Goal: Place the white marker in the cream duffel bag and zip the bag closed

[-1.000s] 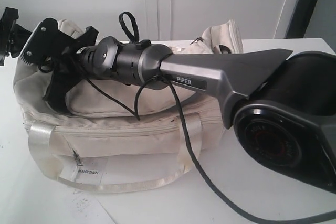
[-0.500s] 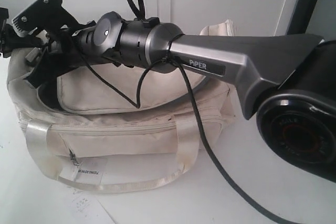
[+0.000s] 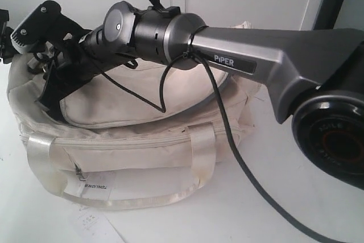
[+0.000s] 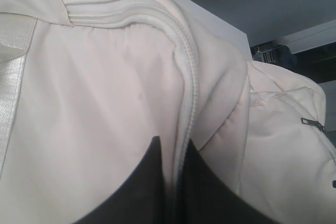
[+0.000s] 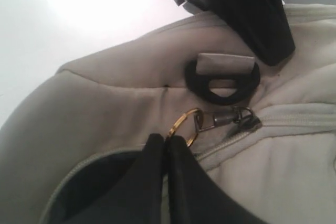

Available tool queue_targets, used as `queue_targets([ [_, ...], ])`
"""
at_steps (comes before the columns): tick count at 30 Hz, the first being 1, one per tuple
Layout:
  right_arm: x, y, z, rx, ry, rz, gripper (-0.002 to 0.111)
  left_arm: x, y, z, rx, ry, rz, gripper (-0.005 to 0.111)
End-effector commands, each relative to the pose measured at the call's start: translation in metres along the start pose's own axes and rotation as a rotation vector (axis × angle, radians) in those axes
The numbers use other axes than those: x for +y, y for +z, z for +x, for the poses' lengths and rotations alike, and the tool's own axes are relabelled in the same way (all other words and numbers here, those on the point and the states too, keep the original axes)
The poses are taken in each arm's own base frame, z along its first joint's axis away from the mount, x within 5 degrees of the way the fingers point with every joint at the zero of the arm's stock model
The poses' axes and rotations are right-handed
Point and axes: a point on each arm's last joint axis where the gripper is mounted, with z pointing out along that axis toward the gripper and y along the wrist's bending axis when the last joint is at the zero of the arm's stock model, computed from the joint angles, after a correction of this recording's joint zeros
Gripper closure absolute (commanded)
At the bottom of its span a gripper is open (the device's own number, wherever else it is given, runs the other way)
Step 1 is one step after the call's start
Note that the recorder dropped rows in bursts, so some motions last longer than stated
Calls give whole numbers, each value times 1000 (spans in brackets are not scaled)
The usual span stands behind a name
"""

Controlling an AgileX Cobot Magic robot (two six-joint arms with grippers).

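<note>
– Slippage is my main worry. The right end effector [image 5: 167, 139] has its fingertips pressed together on the thin gold ring [image 5: 178, 118] hanging from the zipper pull [image 5: 227, 116], and only a sliver of ring sits between them. A tug at an angle to the zipper seam [image 5: 294, 115] would probably pop it out.
– And the left end effector [image 4: 176, 148]?
– Pinched together on a fold of the cream duffel bag [image 3: 142, 157] right along that seam, near the same end. If that pinch gives, the soft fabric likely bunches up. The whole bag would then drag across the table [image 3: 239, 214] instead of the zipper running.
– Where is the white marker?
– Not visible in any view. A dark gap [image 5: 89, 182] shows beside the pull, so the mouth is not zipped there. Whether the marker lies inside I cannot tell. Closing the bag with the marker outside would spoil the task.
– Anything else?
– The pull sits just beside the black D-ring [image 5: 222, 96], where the curved end could jam it. The right arm's cable [image 3: 230, 140] also drapes over the bag and might snag a handle [image 3: 203, 152].
</note>
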Motion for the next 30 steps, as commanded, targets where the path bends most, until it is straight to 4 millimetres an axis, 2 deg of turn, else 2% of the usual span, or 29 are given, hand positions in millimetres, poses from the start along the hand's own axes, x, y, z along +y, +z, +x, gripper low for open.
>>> queue_targets([
  [1,2,-12,-7,19,-24,-35,108,-5,-4,-4,-28,-14,32,107],
  [11,-1,-15,-6,57,-91,0,108,-6,-5,-3,-20,-21,52,106],
  [14,-5,-15,-9,27,-78,36,108,-6,-5,-3,-20,-24,52,91],
  [20,-6,-15,-11,8,-77,57,108,-1,-5,-4,-25,4,-4,32],
  [22,-7,-15,-11,5,-77,61,108,1,-5,-4,-29,8,-25,27],
  [30,-7,-15,-12,0,-81,67,108,4,-1,-9,-84,84,-95,27],
])
